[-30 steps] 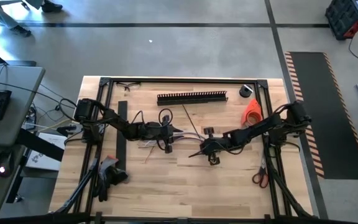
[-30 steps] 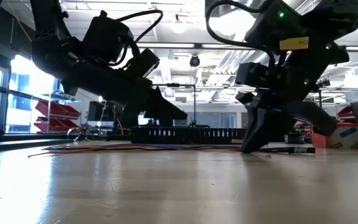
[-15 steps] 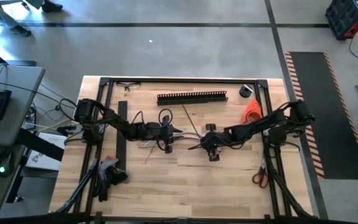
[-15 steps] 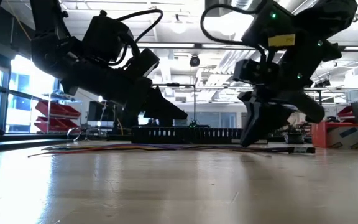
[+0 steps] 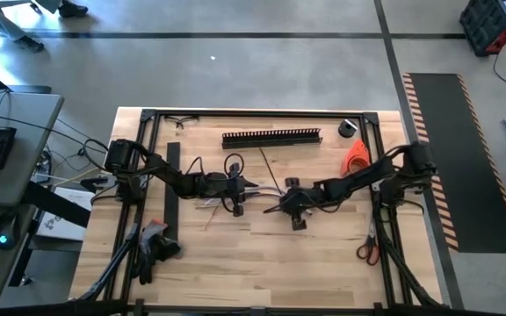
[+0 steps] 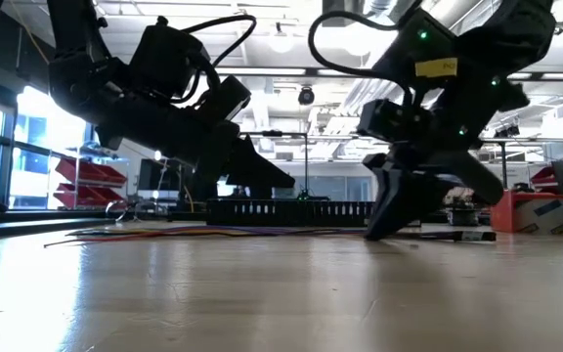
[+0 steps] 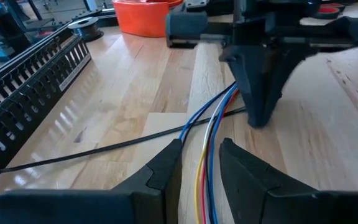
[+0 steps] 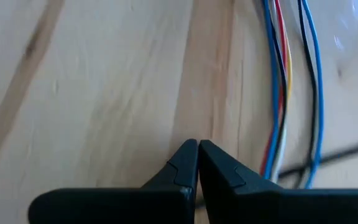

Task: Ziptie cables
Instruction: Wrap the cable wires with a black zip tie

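- Left claw (image 7: 197, 165), dark and two-fingered, is low over the pale wooden bench (image 5: 235, 254), left of centre, its fingers a narrow way apart with the cables (image 7: 211, 149), a bunch of thin blue, yellow, red and white flexible wires, running between them; whether the pads actually pinch the wires cannot be told.
- Beyond the left claw's tips, the cables run on across the bench toward the right claw, and a single thin dark strand (image 7: 104, 148) crosses them just ahead of those tips.
- To the far side of the left claw, near the bench's back edge, lies a long rigid black slotted strip (image 5: 271, 138); a second black strip (image 5: 172, 180) lies lengthwise well behind that claw, beside its arm.
- Right claw (image 8: 197, 163) faces the left claw across the middle of the bench, tilted tip-down, its two dark fingers pressed together on nothing.
- Just beside the right claw's tips the cables lie on the wood, apart from the fingers.
- Behind the right claw, along its arm, stands an orange plastic container (image 5: 356, 157), with a small dark spool (image 5: 349, 128) near it toward the back edge.
- Red-handled scissors (image 5: 366, 250) lie near the bench's right front corner, well apart from the right claw.
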Controlling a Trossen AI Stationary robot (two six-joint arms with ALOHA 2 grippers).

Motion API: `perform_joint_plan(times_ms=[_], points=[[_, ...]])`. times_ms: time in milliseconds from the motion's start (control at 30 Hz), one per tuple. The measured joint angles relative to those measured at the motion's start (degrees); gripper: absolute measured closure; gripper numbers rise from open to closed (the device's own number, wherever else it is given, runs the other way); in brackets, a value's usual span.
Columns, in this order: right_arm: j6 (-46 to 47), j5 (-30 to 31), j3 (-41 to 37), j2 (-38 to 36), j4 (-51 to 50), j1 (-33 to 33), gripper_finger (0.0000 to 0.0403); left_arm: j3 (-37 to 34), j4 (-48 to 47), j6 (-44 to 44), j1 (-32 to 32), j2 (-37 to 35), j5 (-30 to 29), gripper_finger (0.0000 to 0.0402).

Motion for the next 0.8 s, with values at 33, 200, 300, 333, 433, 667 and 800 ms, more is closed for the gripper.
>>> perform_joint_plan(times_ms=[33, 200, 300, 333, 433, 667, 800], points=[[-0.67, -0.68, 0.0, 0.63, 1.38, -0.24, 0.0403, 0.0, 0.0, 0.0, 0.0, 0.0, 0.0, 0.0314], [-1.59, -3.86, 0.0, 2.07, 6.45, -1.77, 0.0403, 0.0, 0.09, -0.15, -0.02, 0.0, 0.0, 0.0314], [-1.59, -1.81, -0.07, -0.33, 4.14, -1.72, 0.0403, 0.0, 0.13, -0.42, -0.02, 0.0, 0.0, 0.0314], [-1.34, -0.88, -0.07, -1.59, 2.44, -1.67, 0.0403, 0.0, 0.17, -0.43, -0.02, 0.0, -0.01, 0.0314], [1.53, 0.73, -0.02, -5.4, -4.57, -1.67, 0.0403, 0.0, 0.15, -0.43, -0.02, 0.0, 0.0, 0.0314], [5.92, -1.3, -0.13, -5.95, -11.33, -1.72, 0.0403, 0.0, 0.17, -0.41, -0.02, 0.0, -0.02, 0.0314], [5.01, -1.75, -0.02, -4.35, -9.08, -1.72, 0.0403, 0.0, 0.14, -0.43, -0.02, 0.0, -0.02, 0.0314]])
